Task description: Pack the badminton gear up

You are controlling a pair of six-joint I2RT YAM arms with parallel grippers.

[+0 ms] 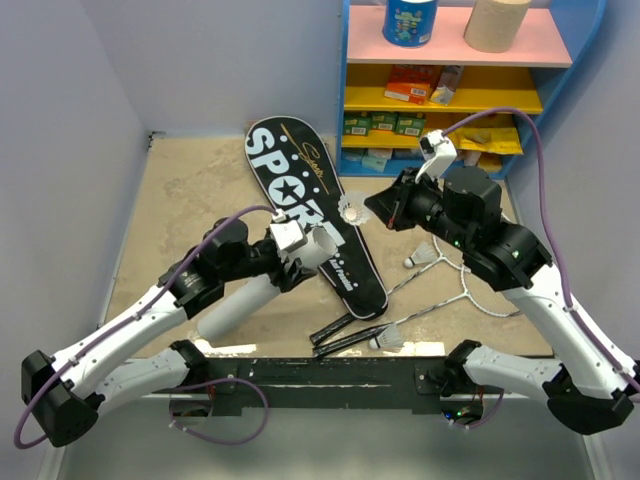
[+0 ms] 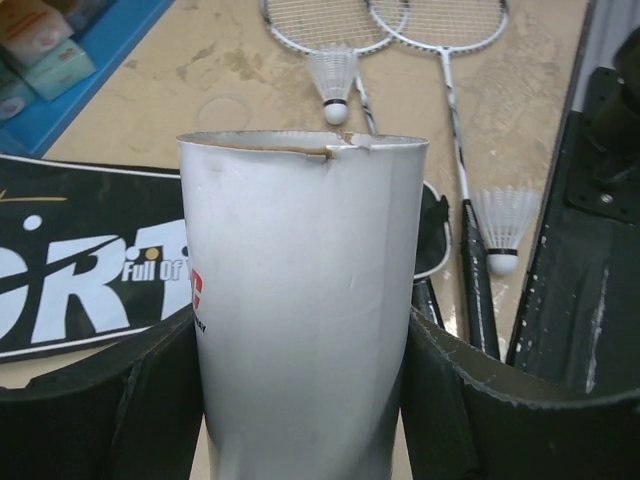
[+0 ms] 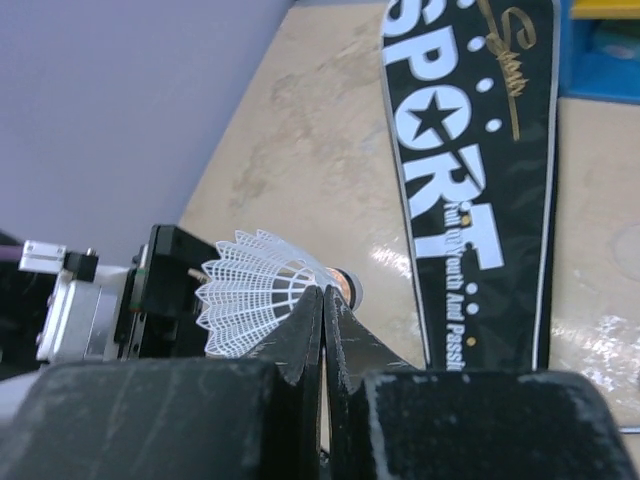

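My left gripper point(image 1: 298, 258) point(image 2: 305, 400) is shut on the long white tube point(image 1: 240, 305) point(image 2: 300, 290), one finger on each side. The tube lies slanted, with its open mouth toward the right arm. My right gripper point(image 1: 372, 210) point(image 3: 324, 300) is shut on a white shuttlecock point(image 1: 350, 209) point(image 3: 255, 295), pinching its skirt just beyond the tube's mouth. The black SPORT bag point(image 1: 305, 200) point(image 3: 470, 170) point(image 2: 90, 270) lies flat under both. Two rackets point(image 1: 345, 332) point(image 2: 450, 60) lie at the front right, their heads partly hidden by the right arm in the top view. Two more shuttlecocks point(image 1: 422, 259) point(image 1: 388, 340) point(image 2: 333, 85) point(image 2: 503, 230) rest beside them.
A blue shelf unit point(image 1: 450, 95) with small boxes stands at the back right, a blue-wrapped roll point(image 1: 410, 20) and a beige roll point(image 1: 497, 22) on top. Grey walls close the left and back sides. The black mounting rail point(image 1: 320, 368) runs along the near edge.
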